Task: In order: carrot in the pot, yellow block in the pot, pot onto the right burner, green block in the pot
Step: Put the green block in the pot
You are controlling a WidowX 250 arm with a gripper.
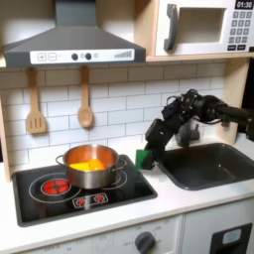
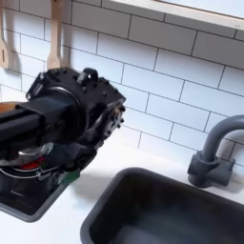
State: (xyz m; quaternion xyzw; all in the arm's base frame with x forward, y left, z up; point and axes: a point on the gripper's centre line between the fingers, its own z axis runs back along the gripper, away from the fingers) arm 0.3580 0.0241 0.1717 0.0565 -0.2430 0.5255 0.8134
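The steel pot (image 1: 91, 171) stands on the stove's burner nearer the sink, in the first exterior view's middle. Inside it I see orange and yellow, the carrot (image 1: 85, 166) and the yellow block (image 1: 97, 156) blurring into each other. My gripper (image 1: 148, 151) reaches in from the first exterior view's right and points down just right of the pot, at the stove's edge. Its fingers are shut on the green block (image 1: 145, 160), which sits low, near the stove top. In the second exterior view the black gripper body (image 2: 74, 110) hides most of the pot (image 2: 17, 160); a sliver of the green block (image 2: 69, 177) shows beneath it.
The red left burner (image 1: 55, 186) is bare. A dark sink (image 1: 203, 164) with a grey faucet (image 2: 212, 152) lies to the first exterior view's right of the stove. A wooden spatula (image 1: 35, 104) and spoon (image 1: 85, 99) hang on the tiled wall, under the range hood (image 1: 71, 40).
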